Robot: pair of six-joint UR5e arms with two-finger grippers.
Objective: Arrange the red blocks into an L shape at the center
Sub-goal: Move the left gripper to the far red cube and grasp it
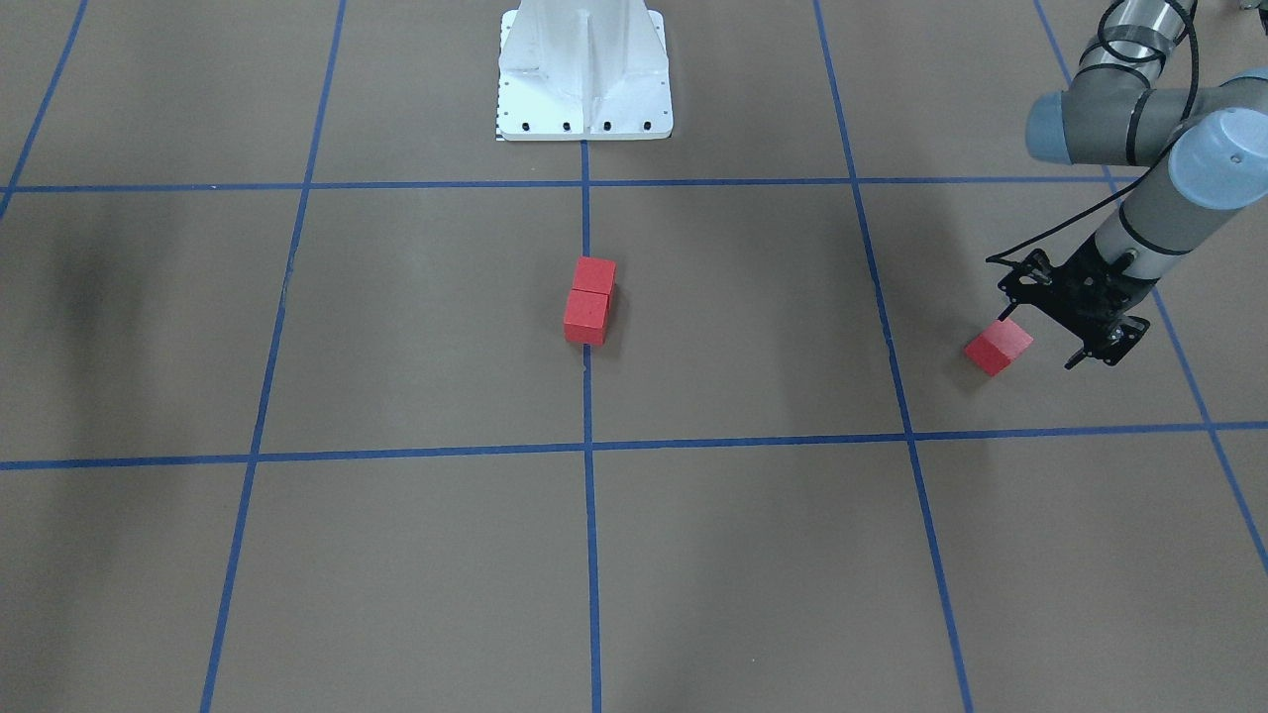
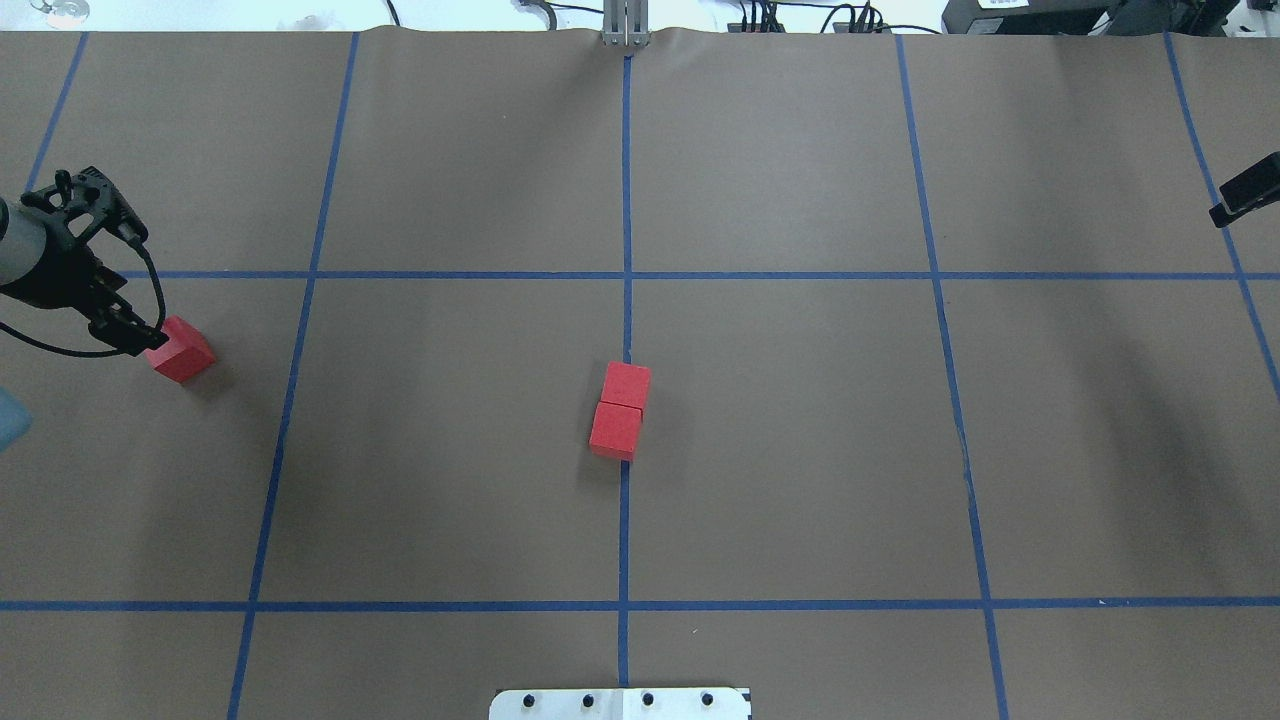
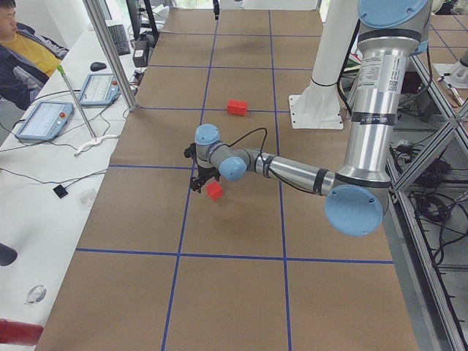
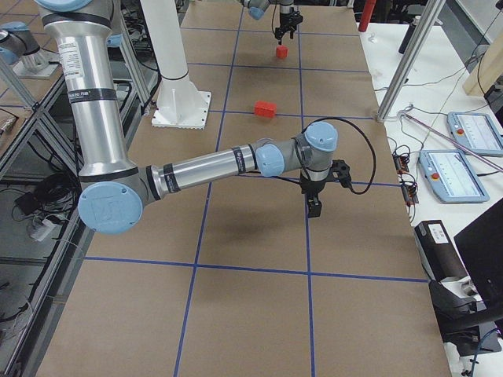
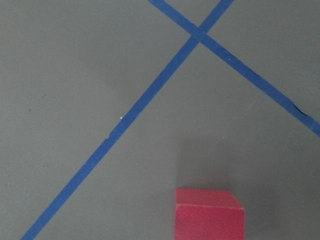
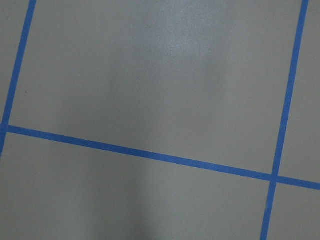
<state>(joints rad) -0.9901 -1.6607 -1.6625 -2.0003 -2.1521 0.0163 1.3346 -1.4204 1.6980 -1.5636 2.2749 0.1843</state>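
Two red blocks (image 1: pixel 594 274) (image 1: pixel 586 316) lie touching in a short line on the center's (image 1: pixel 693 327) middle blue tape line; overhead they show as one block (image 2: pixel 627 385) and the other (image 2: pixel 615 430). A third red block (image 1: pixel 999 348) (image 2: pixel 181 349) lies far off on the robot's left side. My left gripper (image 1: pixel 1040 337) (image 2: pixel 128 328) hangs just beside and above it, fingers apart and holding nothing. The left wrist view has that block (image 5: pixel 210 215) at its bottom edge. My right gripper (image 4: pixel 314 206) points down over bare table; only a sliver of it (image 2: pixel 1245 190) shows overhead.
The white robot base (image 1: pixel 584 89) stands at the table's robot side. Blue tape lines (image 2: pixel 625 275) divide the brown surface into squares. A side bench with tablets (image 3: pixel 44 121), cables and a seated person (image 3: pixel 18 58) runs along the side opposite the robot base.
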